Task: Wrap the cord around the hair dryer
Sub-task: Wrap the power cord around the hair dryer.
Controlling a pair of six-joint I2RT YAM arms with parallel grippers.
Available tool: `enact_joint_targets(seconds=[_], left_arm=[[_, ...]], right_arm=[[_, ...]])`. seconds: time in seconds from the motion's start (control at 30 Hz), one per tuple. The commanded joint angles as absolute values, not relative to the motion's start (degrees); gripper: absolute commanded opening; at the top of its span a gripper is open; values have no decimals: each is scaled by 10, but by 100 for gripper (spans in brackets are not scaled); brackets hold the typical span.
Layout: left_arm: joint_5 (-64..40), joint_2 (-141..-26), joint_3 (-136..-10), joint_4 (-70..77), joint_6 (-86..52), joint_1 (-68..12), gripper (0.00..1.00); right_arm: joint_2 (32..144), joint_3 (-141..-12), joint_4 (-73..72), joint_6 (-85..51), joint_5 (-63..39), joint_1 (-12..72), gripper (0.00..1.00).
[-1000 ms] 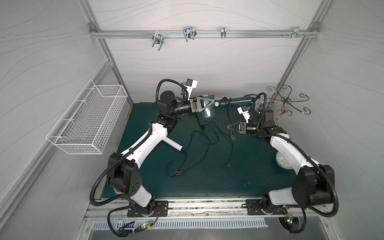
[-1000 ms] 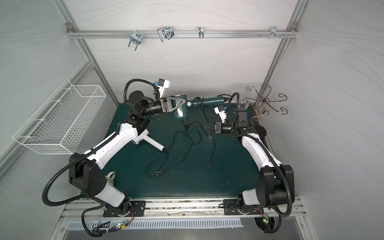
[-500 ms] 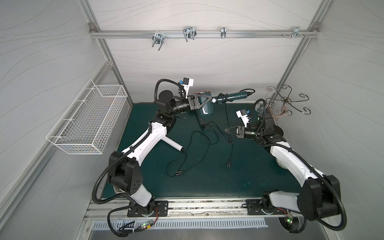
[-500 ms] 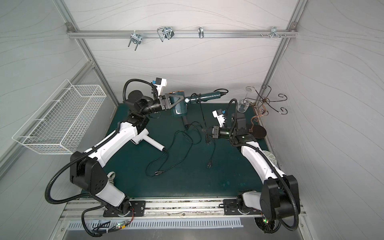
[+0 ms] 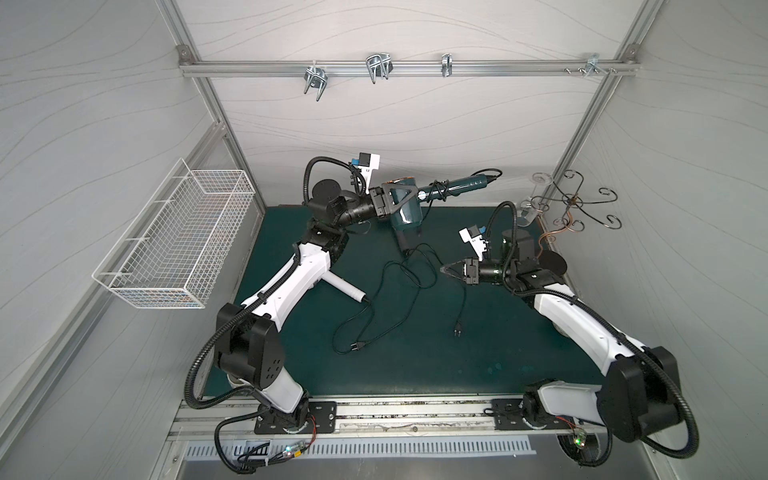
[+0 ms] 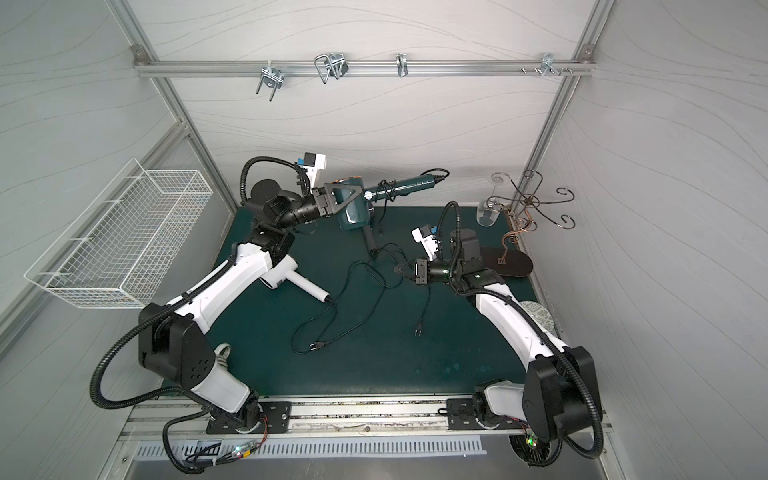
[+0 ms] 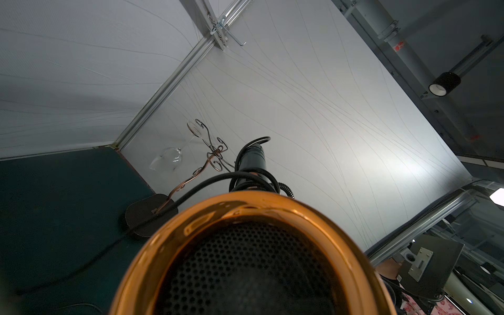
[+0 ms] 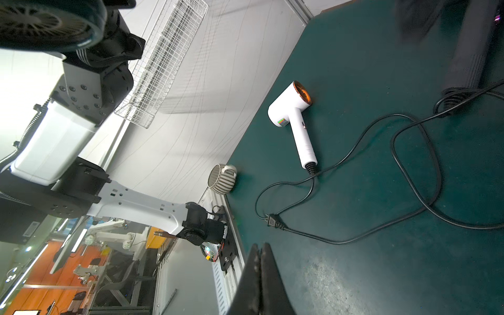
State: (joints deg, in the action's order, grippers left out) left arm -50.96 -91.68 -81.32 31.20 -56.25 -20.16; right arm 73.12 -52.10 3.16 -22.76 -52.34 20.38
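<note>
Over the green mat, left jaws clamp the teal hair dryer; right jaws are pressed together, empty.

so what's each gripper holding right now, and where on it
left gripper grips the teal hair dryer across its barrel; right gripper is shut, nothing seen in it

Both arms match: left arm and right arm are white shells between chunky black joint housings, with black ribbed hose looped outside at base and wrist. Each wrist has a white camera bracket with a blue patch, then a black wedge-fingered tool: left tool, right tool. Black base plates sit on a silver rail, green LED and thin red wires at the feet; screw heads ring a grey joint cover.
</note>
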Motion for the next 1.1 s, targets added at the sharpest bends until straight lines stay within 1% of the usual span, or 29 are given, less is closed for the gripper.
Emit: enact_joint_targets(seconds=[0.0, 0.07, 0.13, 0.17, 0.27, 0.43, 0.57, 0.73, 1.07], left_arm=[[-504, -890, -854, 387, -577, -199, 0], [-504, -886, -852, 386, -577, -198, 0], [-504, -884, -852, 386, -579, -198, 0], [-503, -883, -853, 388, -580, -198, 0], [-503, -884, -857, 393, -589, -198, 0], [-502, -881, -858, 411, -608, -198, 0], [-503, -876, -857, 417, -616, -198, 0], [-503, -864, -849, 416, -616, -198, 0], [-504, -851, -846, 412, -615, -198, 0]], right_arm=[[720, -528, 45, -198, -464, 224, 23], [696, -523, 48, -167, -390, 236, 36], [672, -507, 25, -143, -333, 237, 44], [659, -498, 12, -130, -302, 237, 46], [638, -472, -43, -95, -251, 236, 52], [675, -463, -139, -67, -252, 250, 63], [731, -482, -195, -55, -253, 271, 66], [766, -498, -251, -52, -233, 278, 68], [791, -547, -263, -13, -212, 278, 68]])
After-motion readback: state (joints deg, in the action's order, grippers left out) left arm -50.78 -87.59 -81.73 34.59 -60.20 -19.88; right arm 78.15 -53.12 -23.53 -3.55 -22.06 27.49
